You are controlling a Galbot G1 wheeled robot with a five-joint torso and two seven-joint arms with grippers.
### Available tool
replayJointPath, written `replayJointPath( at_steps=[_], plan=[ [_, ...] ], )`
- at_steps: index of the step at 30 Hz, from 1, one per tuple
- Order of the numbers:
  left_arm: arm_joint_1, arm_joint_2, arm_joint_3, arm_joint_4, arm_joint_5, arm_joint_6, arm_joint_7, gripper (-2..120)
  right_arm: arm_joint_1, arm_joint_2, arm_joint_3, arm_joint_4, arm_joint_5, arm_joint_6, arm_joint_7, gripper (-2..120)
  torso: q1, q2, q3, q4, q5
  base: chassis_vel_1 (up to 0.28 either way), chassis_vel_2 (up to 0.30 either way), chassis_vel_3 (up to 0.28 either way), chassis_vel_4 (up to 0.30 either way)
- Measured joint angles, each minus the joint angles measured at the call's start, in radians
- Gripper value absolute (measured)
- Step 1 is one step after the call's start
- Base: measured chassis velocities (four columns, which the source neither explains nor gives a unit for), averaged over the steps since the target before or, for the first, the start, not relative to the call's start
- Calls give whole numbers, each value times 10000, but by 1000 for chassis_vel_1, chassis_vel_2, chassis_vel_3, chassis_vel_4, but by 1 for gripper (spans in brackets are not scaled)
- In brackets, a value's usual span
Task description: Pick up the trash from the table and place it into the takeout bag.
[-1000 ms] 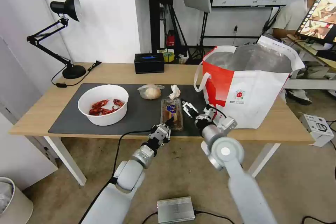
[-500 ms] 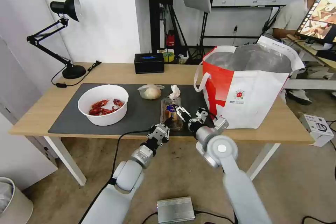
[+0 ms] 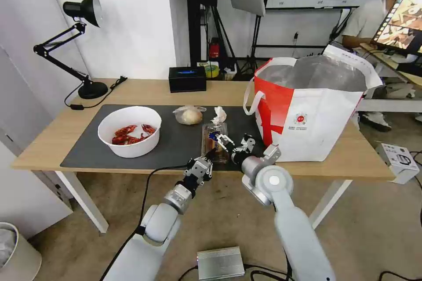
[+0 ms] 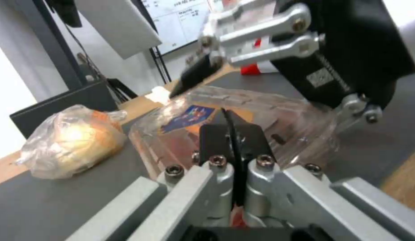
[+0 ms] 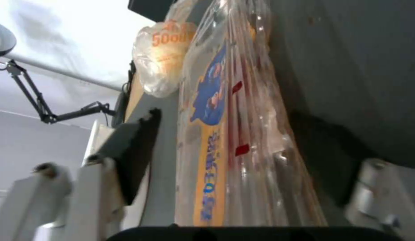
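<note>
At the front edge of the surface (image 3: pixel 132 92), on the dark mat (image 3: pixel 176 140), my right claw (image 3: pixel 228 142) stood open around the clear clamshell tray (image 3: pixel 214 138), one finger each side. My left claw (image 3: pixel 210 154), fingers pressed shut, touched the tray's near end. The takeout bag (image 3: pixel 316 114) stood just right.

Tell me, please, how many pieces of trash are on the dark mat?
4: white bowl on the mat's left, bagged lump and tissue toward the back, clamshell tray in front of the tissue.
</note>
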Motion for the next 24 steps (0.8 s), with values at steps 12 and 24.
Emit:
replayJointPath(
  at_steps=[12, 24],
  plan=[
    [83, -44, -36, -65, -145, -16, -55, 0, 27, 86, 43, -186, -397, 179, 22, 24, 0, 0, 0, 0, 1, 0, 0, 0, 0],
    [670, 202, -502, -1264, -2056, 394, -659, 38, -128, -6, -68, -177, -1191, 660, -328, 0, 0, 0, 0, 0, 0, 0, 0, 0, 0]
  ],
)
